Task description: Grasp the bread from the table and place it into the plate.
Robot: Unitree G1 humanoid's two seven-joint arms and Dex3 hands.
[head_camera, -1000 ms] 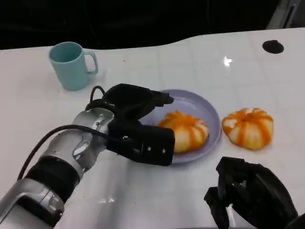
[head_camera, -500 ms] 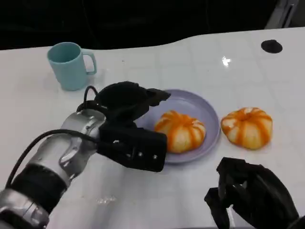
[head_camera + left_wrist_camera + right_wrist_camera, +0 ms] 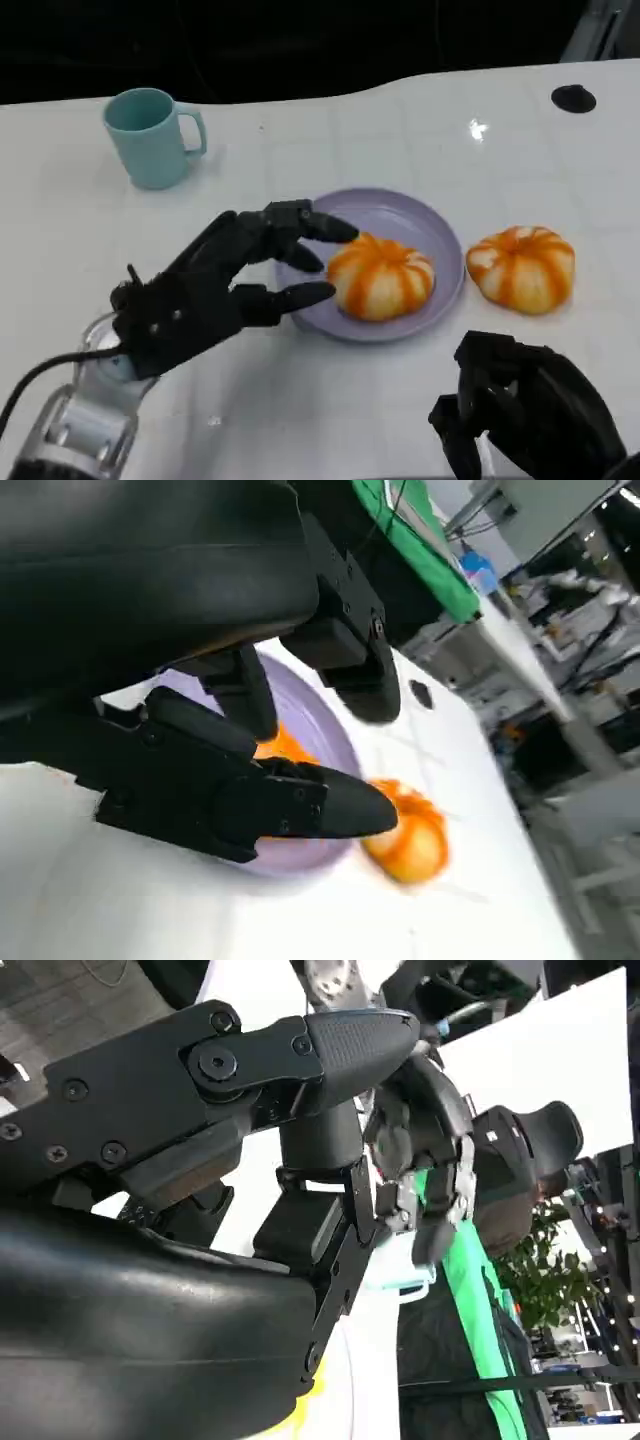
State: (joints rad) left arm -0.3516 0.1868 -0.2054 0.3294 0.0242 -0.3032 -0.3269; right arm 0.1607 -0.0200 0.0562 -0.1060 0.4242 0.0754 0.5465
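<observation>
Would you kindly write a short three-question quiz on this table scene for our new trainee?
1. True or false: one bread lies in the purple plate.
2. Where is the other bread? A on the table beside the plate; B in the mug
3. Fill in: the left hand is ____, holding nothing.

Key: 1 true; 2 A; 3 open

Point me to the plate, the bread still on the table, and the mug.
plate (image 3: 425,215), head view, bare far part of the lavender dish.
bread on the table (image 3: 521,267), head view, middle of the orange-striped bun right of the plate.
mug (image 3: 148,138), head view, teal body, beside the handle.
</observation>
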